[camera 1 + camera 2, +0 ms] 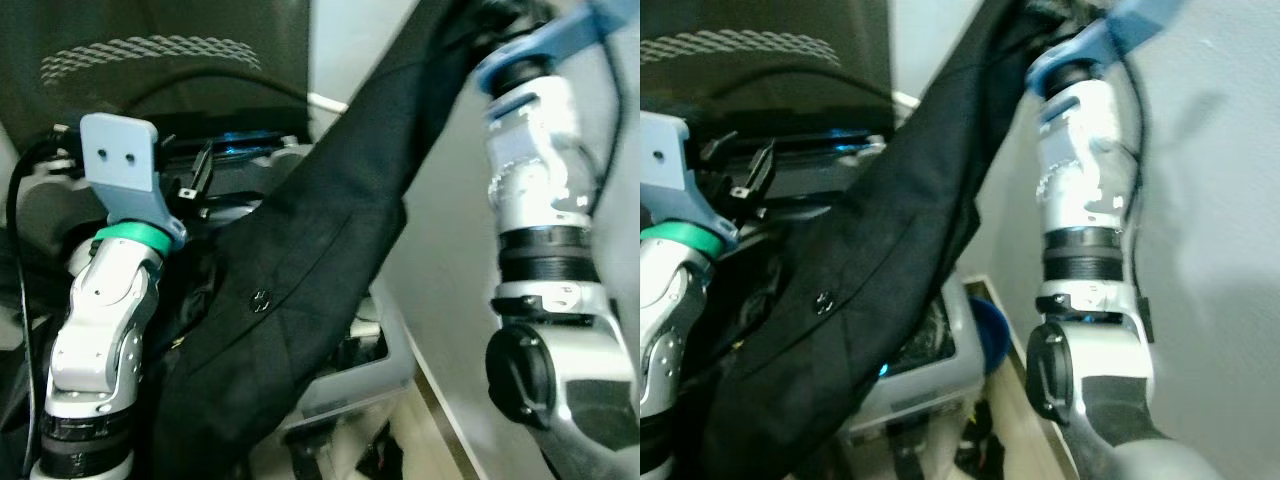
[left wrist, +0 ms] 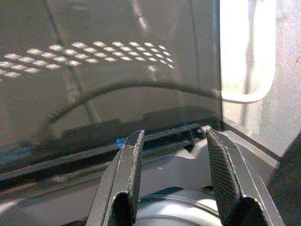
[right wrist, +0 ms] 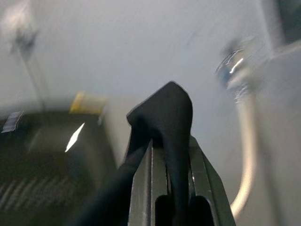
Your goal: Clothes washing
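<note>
Right pincer (image 3: 171, 155): raised high, fingers clamped on a fold of the black garment (image 1: 330, 240); a peak of dark cloth sticks up from between the fingers in the right wrist view. Garment hangs from that grip and runs diagonally down across the front of the robot, toward its left, over the open top of the washing machine (image 1: 240, 160). A small button (image 1: 259, 299) shows on the lower part of the cloth. Left pincer (image 2: 176, 169): fingers spread wide, nothing between them, held low over the machine's rim, pointing at its raised dark lid (image 2: 108, 70). The washing machine's grey body sits below the garment beside the pale wall (image 1: 1210, 150).
</note>
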Tool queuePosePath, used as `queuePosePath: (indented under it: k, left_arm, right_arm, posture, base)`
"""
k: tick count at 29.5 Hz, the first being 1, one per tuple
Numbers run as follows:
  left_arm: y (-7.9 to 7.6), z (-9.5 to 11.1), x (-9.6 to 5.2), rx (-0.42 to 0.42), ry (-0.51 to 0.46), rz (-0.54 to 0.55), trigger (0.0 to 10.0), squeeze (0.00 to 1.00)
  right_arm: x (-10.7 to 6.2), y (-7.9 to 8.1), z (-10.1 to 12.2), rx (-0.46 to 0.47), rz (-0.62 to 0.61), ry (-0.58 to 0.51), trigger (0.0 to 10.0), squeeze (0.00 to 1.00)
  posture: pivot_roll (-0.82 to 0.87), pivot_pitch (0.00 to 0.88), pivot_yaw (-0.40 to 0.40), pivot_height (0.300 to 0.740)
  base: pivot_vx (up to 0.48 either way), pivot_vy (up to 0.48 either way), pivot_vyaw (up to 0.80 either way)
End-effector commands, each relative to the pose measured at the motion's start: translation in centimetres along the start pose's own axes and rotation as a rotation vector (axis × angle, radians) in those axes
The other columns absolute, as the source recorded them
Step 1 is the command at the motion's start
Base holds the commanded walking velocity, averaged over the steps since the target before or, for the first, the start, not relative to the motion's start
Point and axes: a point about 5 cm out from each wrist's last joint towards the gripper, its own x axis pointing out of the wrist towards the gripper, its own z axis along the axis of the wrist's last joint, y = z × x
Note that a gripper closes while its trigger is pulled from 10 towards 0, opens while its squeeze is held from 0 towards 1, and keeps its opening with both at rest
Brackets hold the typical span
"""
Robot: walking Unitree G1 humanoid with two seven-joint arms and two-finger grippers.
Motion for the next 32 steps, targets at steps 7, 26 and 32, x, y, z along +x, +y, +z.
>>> queuePosePath:
  k: [7,26,32]
  left_arm:
    - [1.1,0.0,-1.6,0.017,0.039,0.069,10.0,0.0]
    - [0.3,-0.9,-3.7,0.021,0.094,0.089,10.0,0.0]
    - [0.3,-0.8,-4.0,0.009,0.096,0.095,10.0,0.0]
  right_arm:
    - [-1.8,3.5,-3.7,0.079,0.156,0.136,10.0,0.0]
    - [-3.0,3.6,-4.4,0.116,0.159,0.186,10.0,0.0]
    - [-3.0,3.7,-4.4,0.119,0.163,0.19,10.0,0.0]
  posture:
    - [0.14,0.039,0.016,0.74]
    - [0.14,0.054,-0.015,0.74]
    - [0.14,0.055,-0.023,0.74]
  base:
    - [0.0,0.0,0.0]
    - [0.0,0.0,0.0]
    - [0.0,0.36,0.0]
